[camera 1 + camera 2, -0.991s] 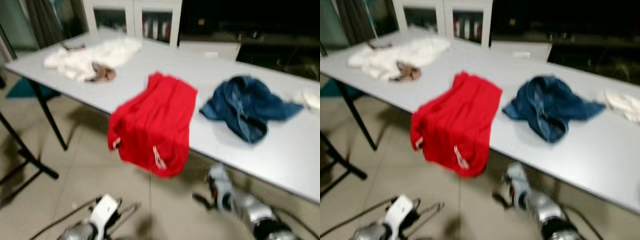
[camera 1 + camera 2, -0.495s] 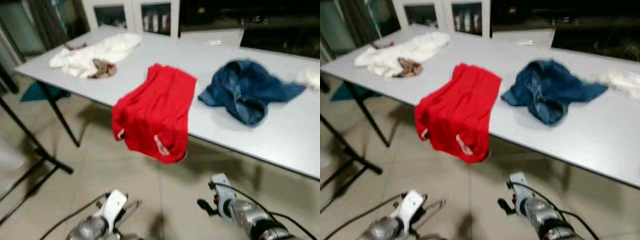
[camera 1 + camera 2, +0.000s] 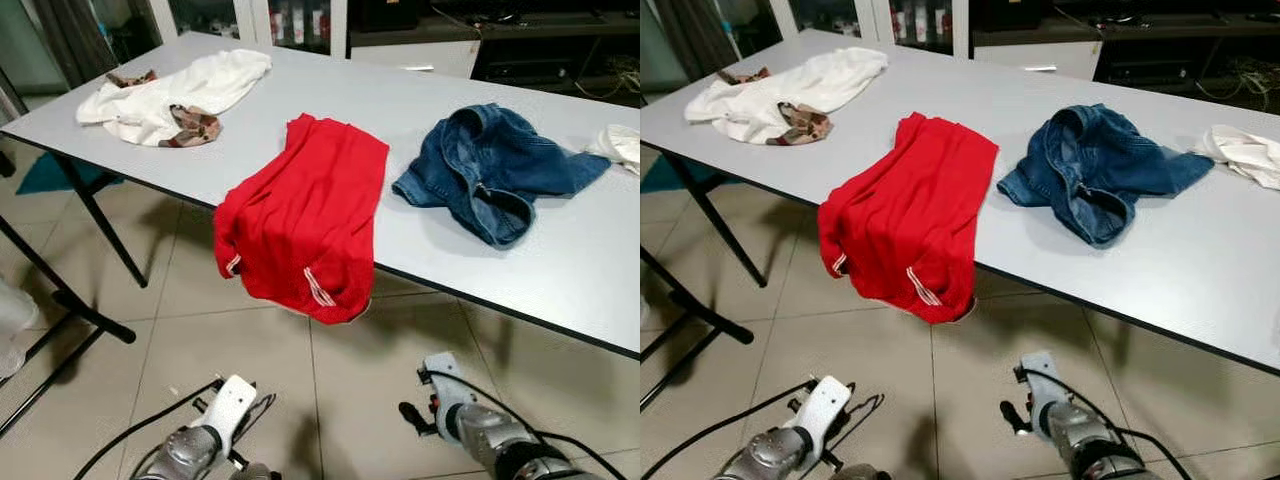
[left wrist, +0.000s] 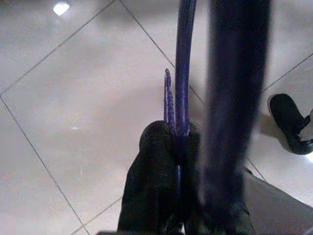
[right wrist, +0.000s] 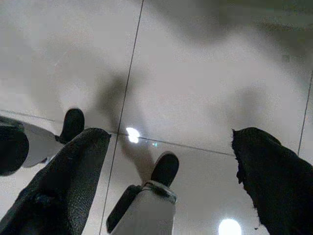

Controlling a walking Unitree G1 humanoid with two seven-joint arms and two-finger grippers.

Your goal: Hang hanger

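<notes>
A thin purple hanger (image 4: 185, 58) runs out from between the black fingers of my left gripper (image 4: 176, 134), which is shut on it above the tiled floor. In the eye views my left arm (image 3: 205, 440) hangs low in front of the table, with the hanger's dark outline (image 3: 865, 408) beside the wrist. My right arm (image 3: 470, 425) hangs low on the other side. The right gripper (image 5: 171, 142) is open with nothing between its fingers (image 5: 63, 171), and it points down at the floor and my feet.
A long grey table (image 3: 560, 270) stands ahead. A red garment (image 3: 305, 215) drapes over its front edge, with a blue denim jacket (image 3: 490, 180), a white garment (image 3: 180, 95) and a white cloth (image 3: 1245, 150) on top. Black stand legs (image 3: 60, 300) cross the floor at left.
The camera has moved and the picture has sharpened; the table now sits a little higher and closer in view. The clothes lie as before. Both arms stay low.
</notes>
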